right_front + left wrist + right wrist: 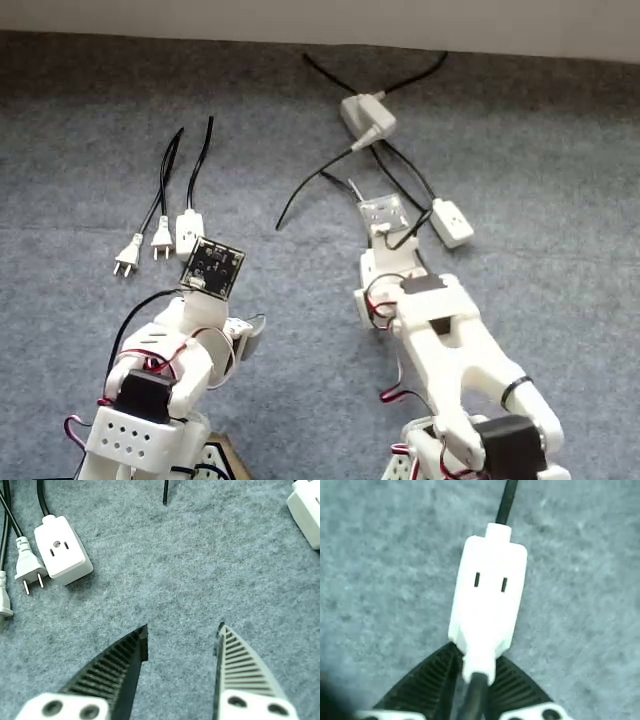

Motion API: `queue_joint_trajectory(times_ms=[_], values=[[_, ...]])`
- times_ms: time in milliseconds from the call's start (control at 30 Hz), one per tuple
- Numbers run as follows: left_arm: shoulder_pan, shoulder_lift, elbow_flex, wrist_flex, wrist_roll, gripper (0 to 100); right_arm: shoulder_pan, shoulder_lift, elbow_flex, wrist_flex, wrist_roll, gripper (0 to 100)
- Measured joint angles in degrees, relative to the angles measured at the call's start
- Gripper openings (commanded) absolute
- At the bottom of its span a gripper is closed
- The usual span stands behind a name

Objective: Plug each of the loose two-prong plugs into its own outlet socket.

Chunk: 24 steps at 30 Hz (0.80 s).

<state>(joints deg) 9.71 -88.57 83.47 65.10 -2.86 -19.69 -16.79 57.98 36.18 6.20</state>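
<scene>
Currently, the right gripper (477, 655) is clenching its fingers around a white two-prong plug (480, 667), which is sitting against the near end of a white outlet socket (487, 595) on the grey table (300, 330). The left gripper (183, 627) is hovering with its fingers spread apart and grasping nothing, near a second outlet socket (62, 550). A nearer loose plug (29, 567) is lying just beside that second outlet socket, and a farther loose plug (4, 600) is lying beyond it, both well apart from the right gripper.
</scene>
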Motion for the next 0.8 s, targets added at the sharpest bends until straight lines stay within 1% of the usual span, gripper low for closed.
queue_joint_trajectory(times_ms=[100,300,433,600,700,800], values=[[0.0,0.0,0.0,0.0,0.0,22,0.0,4.6,-3.2,-2.4,0.0,0.8],[0.0,0.0,0.0,0.0,0.0,22,0.0,13.6,-13.1,-3.1,0.0,0.8],[0.0,0.0,0.0,0.0,0.0,22,0.0,21.2,-22.2,-3.1,0.0,0.8],[0.0,0.0,0.0,0.0,0.0,22,0.0,32.4,-35.4,-3.0,2.7,0.8],[0.0,0.0,0.0,0.0,0.0,22,0.0,39.2,-45.3,0.0,2.9,0.8],[0.0,0.0,0.2,-0.2,0.0,22,-0.1,46.0,-57.1,6.3,2.9,0.8]])
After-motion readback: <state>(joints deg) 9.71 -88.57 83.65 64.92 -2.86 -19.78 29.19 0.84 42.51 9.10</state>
